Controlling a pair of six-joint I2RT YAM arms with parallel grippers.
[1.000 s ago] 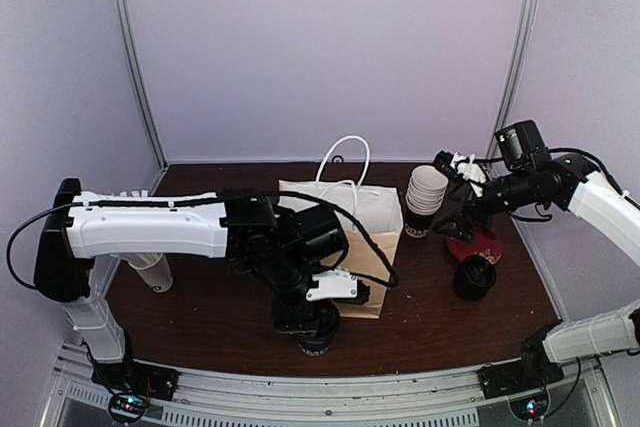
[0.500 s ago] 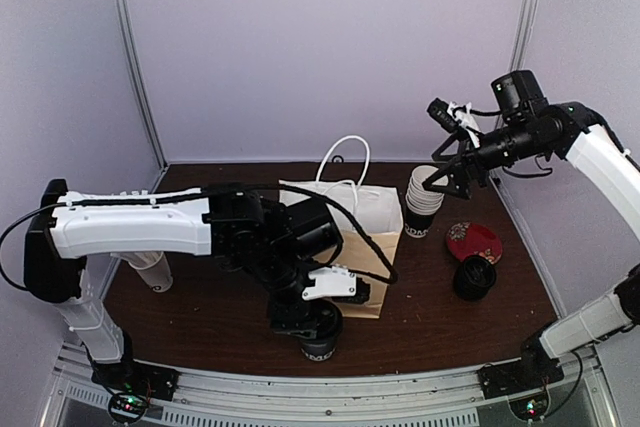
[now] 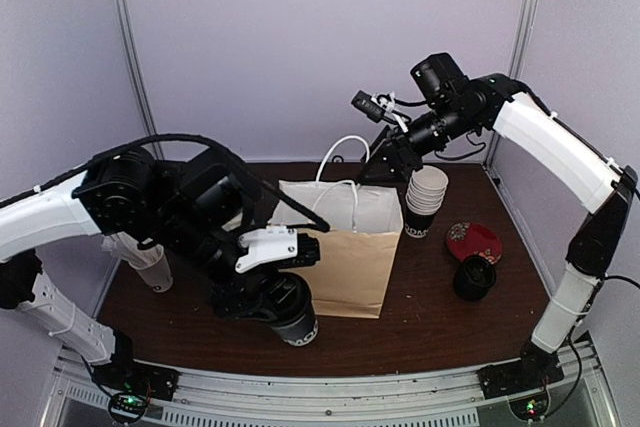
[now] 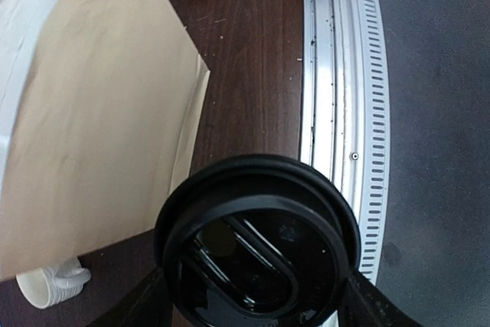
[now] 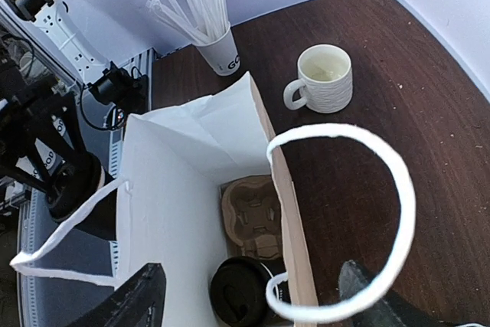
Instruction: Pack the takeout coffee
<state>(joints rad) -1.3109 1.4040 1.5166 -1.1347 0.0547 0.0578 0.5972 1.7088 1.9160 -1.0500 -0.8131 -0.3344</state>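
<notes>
Item: takeout coffee, two black cups with lids. The first cup (image 5: 240, 292) is sitting at the bottom of the paper bag (image 3: 345, 257), beside a cardboard carrier (image 5: 256, 223). The second cup (image 4: 256, 254) is being pinched between the fingers of the left gripper (image 3: 283, 305). It is hanging low at the bag's near face, apparently lifted off the table (image 3: 440, 317), with its long axis leaning rather than upright (the lid is facing the wrist camera). The bag's mouth is lying above and beyond this cup, so the left arm is the nearer one; by my judgement it is needing to rise over the near wall before lowering. The right gripper (image 3: 385, 162) is hovering over the bag's far edge with its fingers spread wide, holding nothing. Obstructions: the white handle loops (image 5: 398, 189) are arching across the opening, and the seated cup and carrier are taking up floor space. Surroundings: a mug (image 5: 323, 76), a cup of straws (image 5: 218, 55), and a stack of white cups (image 3: 427, 187) just right of the bag.
</notes>
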